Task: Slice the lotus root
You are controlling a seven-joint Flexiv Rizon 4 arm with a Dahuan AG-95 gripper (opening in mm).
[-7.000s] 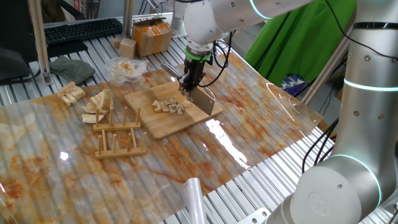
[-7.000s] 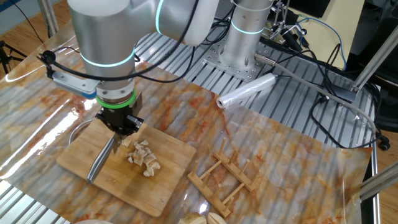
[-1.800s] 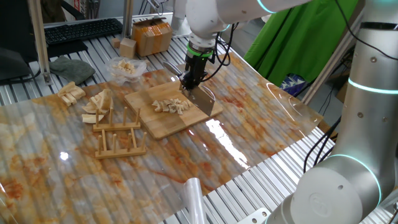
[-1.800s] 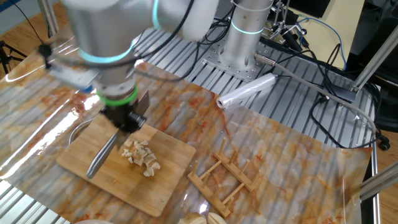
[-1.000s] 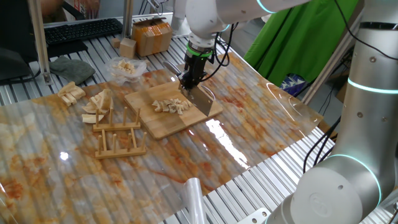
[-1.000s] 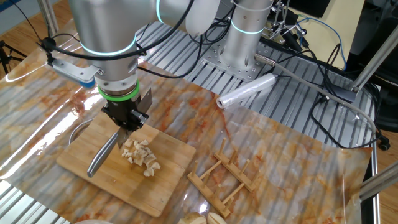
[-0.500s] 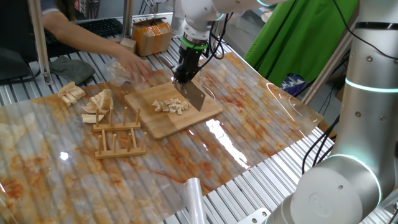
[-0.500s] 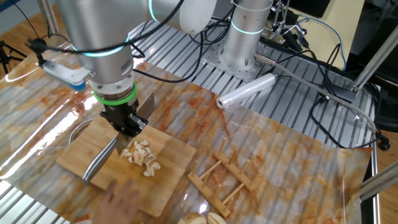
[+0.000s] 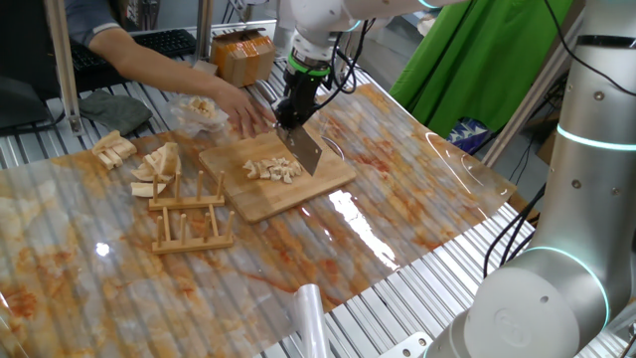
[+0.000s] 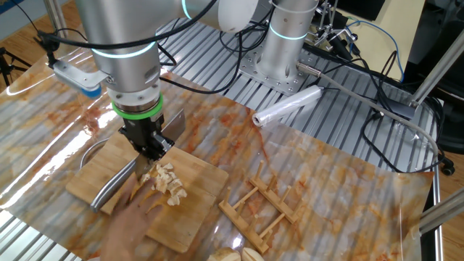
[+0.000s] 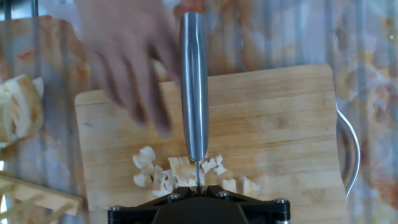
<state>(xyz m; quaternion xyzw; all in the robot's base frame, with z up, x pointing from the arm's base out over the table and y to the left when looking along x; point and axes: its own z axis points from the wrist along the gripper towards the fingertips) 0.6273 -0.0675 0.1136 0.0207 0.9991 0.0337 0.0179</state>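
Lotus root (image 9: 273, 169) is a loose heap of cut bits mid-board (image 9: 248, 199), w/ no single long axis. Your pincer (image 10: 150, 154) is clamped on the knife (image 9: 306, 151), above the heap. A hand (image 9: 238, 102) reaches in over the board's edge, blurred. Rack (image 9: 189, 214) sits beside the board on the worktop (image 9: 397, 229).

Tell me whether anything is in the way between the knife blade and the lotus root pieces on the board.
No. A person's hand reaches over the cutting board, right beside the knife and the lotus root pieces. The gripper is shut on the knife.
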